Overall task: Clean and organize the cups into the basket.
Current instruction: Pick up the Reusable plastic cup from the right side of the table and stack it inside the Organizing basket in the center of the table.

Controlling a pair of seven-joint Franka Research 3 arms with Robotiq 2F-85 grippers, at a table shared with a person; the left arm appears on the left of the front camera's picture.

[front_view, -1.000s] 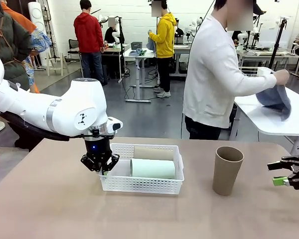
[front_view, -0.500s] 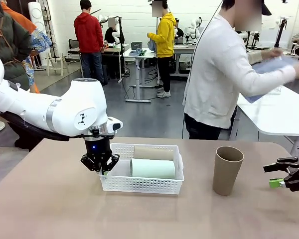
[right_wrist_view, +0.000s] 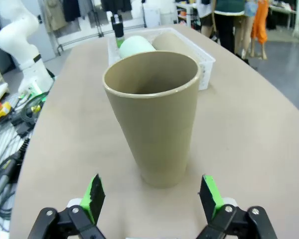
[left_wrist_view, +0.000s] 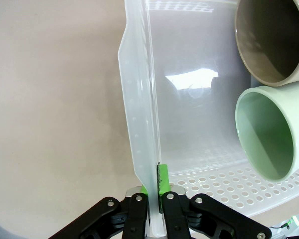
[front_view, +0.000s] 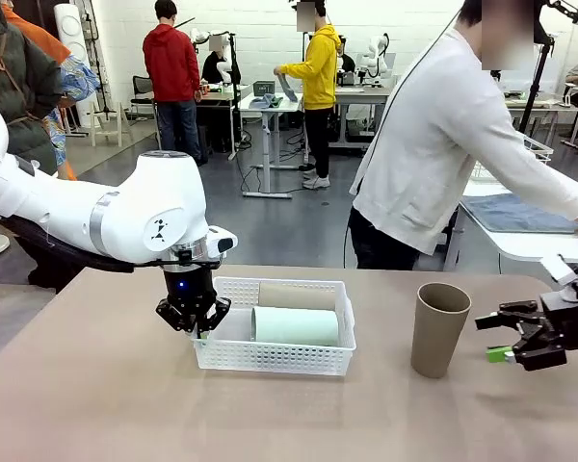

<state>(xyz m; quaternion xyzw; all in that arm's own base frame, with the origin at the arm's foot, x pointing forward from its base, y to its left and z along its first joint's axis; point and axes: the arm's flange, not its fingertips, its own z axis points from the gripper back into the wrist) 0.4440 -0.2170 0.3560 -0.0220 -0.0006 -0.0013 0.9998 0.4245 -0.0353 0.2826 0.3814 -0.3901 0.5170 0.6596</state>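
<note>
I am pinching the basket [front_view: 275,357] with the left claw [front_view: 193,322], its pads pressed together on the thin wall at the basket's 9 o'clock end; the left wrist view shows the green pad [left_wrist_view: 162,180] hard against the plastic. Inside, one tan cup [front_view: 295,295] and the mint cup [front_view: 295,325] are lying on their sides, mouths toward that claw.

The third cup [front_view: 439,328] is standing upright on the surface [front_view: 106,404], at 3 o'clock from the basket and well apart from it. The right claw [front_view: 492,338] is hovering at the cup's 3 o'clock, spread wide and holding nothing. In the right wrist view the cup [right_wrist_view: 152,119] is sitting centred between the two pads.

To do this pick well, I am planning to drive straight in toward 9 o'clock until the pads are flanking the cup's middle, then squeeze gently, since the taper could let it slide down or tip. I am judging that the left grip should stay firm so the light basket is not skidding when the cup goes in.
</note>
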